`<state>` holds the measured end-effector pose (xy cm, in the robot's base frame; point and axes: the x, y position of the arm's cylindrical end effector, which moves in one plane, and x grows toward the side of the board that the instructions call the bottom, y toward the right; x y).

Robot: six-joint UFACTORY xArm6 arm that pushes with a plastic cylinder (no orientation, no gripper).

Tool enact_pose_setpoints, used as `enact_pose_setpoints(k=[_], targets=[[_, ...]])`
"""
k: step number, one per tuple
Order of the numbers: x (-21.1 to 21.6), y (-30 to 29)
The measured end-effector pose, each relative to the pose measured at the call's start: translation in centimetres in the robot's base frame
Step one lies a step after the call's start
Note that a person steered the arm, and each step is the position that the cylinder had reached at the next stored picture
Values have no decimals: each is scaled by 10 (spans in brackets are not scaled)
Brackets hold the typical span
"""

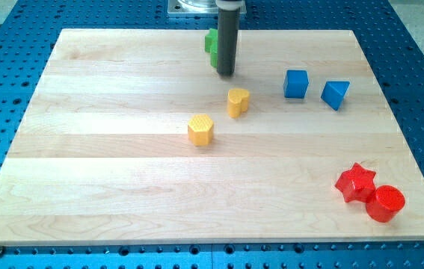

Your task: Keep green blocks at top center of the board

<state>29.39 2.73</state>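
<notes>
Currently my tip (226, 74) sits on the wooden board (122, 187) near the view's top centre, the dark rod rising straight up out of the view's top. No claw on this arm, only the rod, so no open or closed state can be read.

The green block (211, 46) lies at the board's top centre, just beside the rod on the view's left and largely hidden behind it; shape cannot be made out, nor whether 1 piece or 2. My tip is just below and to the right of what shows of it; contact cannot be judged.

2 yellow blocks lie below my tip, apart from it: a rounded yellow block (238, 101) near the board's middle, and a yellow hexagonal block (201, 129) lower left of that.

2 blue blocks sit to the view's right of my tip: a blue cube (296, 84) and, near it further right, a blue angular block (335, 93).

At the board's bottom right corner, a red star block (356, 181) touches a red cylinder (385, 203).

The board rests on a blue perforated desk (2, 112).
</notes>
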Motion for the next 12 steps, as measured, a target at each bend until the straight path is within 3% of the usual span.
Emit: enact_pose_setpoints(k=[1, 2, 3, 4, 7, 9, 10, 12], targets=[[17, 23], [4, 70], [-63, 117], [-102, 94], [-65, 58], [-102, 36], [-100, 1], [-89, 76]])
